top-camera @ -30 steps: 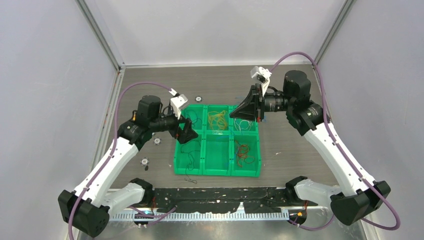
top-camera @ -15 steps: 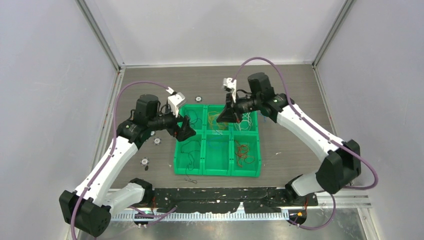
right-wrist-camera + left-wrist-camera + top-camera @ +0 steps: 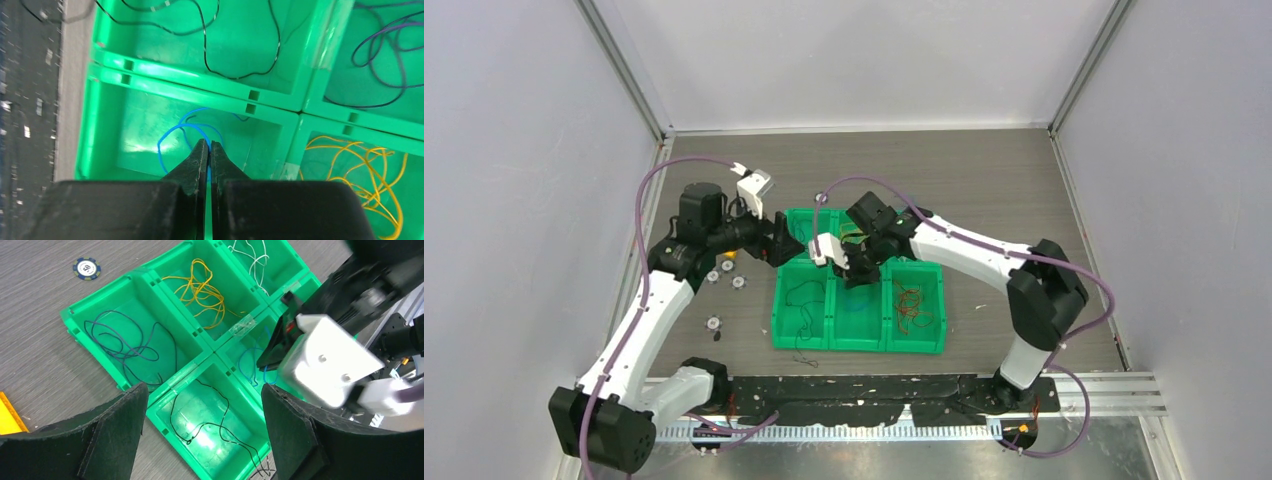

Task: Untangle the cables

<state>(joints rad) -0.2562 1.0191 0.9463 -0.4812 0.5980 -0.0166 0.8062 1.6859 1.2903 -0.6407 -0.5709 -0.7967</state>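
Curling blue cable (image 3: 170, 133), a rounded loop at the shut right jaws

right arm (image 3: 964, 245) sprawls over the far middle and far right bins of the green tray (image 3: 859, 347), claw (image 3: 209, 145) stuck down in the near middle one, near left and near right bins open from above

R wrist cam: right gripper (image 3: 205, 145) tips are covering the blue cable (image 3: 172, 131) at 6 o'clock, so you're not seeing whether it's pinched. Yellow cable (image 3: 350, 150) is running off-frame at 5 o'clock. L wrist cam: black cable (image 3: 212, 425) is leaving the pic at 6 o'clock.
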